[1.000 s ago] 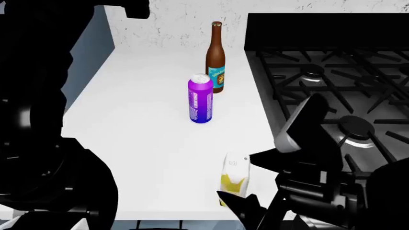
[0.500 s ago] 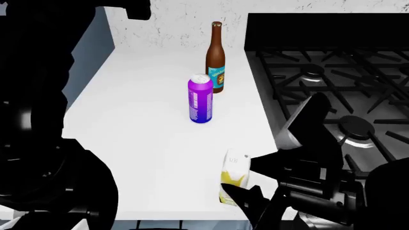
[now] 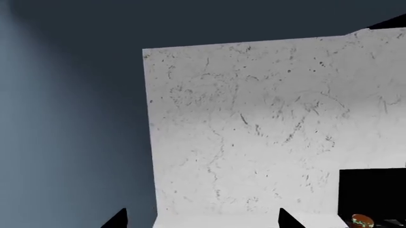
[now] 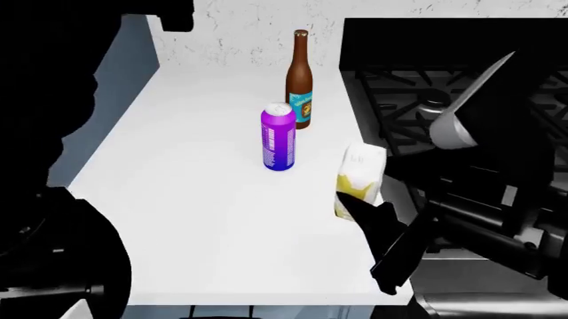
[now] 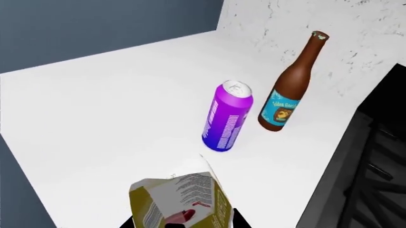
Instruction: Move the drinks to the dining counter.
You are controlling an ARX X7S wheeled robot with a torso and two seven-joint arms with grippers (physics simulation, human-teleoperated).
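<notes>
The small yellow-white juice carton (image 4: 358,178) is tilted and held off the countertop in my right gripper (image 4: 362,207), near the stove's edge. In the right wrist view the carton (image 5: 184,199) fills the space between the fingers, and the gripper (image 5: 184,222) is shut on it. The purple can (image 4: 278,137) and the brown bottle with a blue label (image 4: 300,80) stand upright behind it, both also in the right wrist view: can (image 5: 227,116), bottle (image 5: 288,88). My left gripper (image 3: 201,223) is open and empty, facing a speckled wall. The dining counter is out of view.
The drinks are on a white countertop (image 4: 186,199) adjoining a black gas stove (image 4: 461,100) on the right. A speckled white wall (image 4: 257,26) runs behind. My dark left arm (image 4: 53,166) blocks the left side.
My right gripper has lifted the juice carton off the countertop's front edge and carried it up and back, toward the stove side. The can and bottle have not moved.
</notes>
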